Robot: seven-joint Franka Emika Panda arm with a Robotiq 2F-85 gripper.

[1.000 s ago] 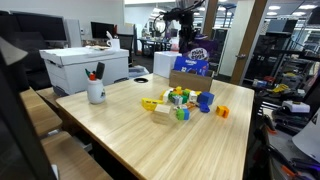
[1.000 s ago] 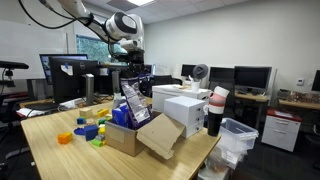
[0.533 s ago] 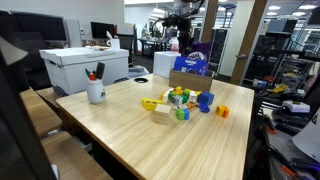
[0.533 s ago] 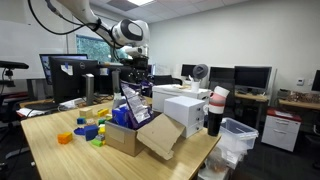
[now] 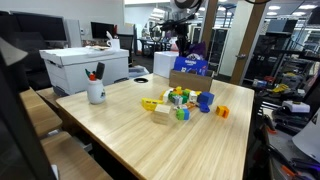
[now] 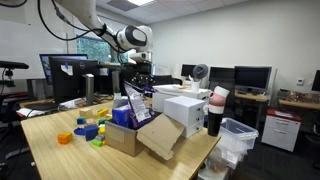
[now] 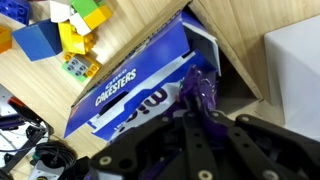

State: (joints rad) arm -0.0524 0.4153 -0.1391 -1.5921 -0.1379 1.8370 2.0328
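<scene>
The gripper's (image 7: 200,112) dark fingers (image 7: 190,135) are pressed together on a crinkled purple packet (image 7: 205,88), which sticks out past their tips in the wrist view. What kind of packet it is cannot be read from the pictures.

Directly under the fingers is an open cardboard box (image 7: 120,52). A blue snack carton (image 7: 130,90) printed with "CAKESTERS" lies inside it, tilted against the box wall. The purple packet hangs over one end of that blue carton. Whether the two touch cannot be told.

In both exterior views the gripper (image 5: 183,40) (image 6: 141,72) hangs in the air over the box (image 5: 190,78) (image 6: 125,135), which stands near the far edge of a wooden table (image 5: 130,130).

Judging by this, the packet is gripped and held with its lower part already inside the box. It already rests partly in the box, but it is neither fully set down nor let go.

Beside the box lies a heap of coloured toy blocks (image 7: 70,30) (image 5: 180,100) in yellow, green and blue. A white cup of pens (image 5: 96,92) stands well apart, near the table's other side. A white box (image 7: 295,60) sits past the table edge.
</scene>
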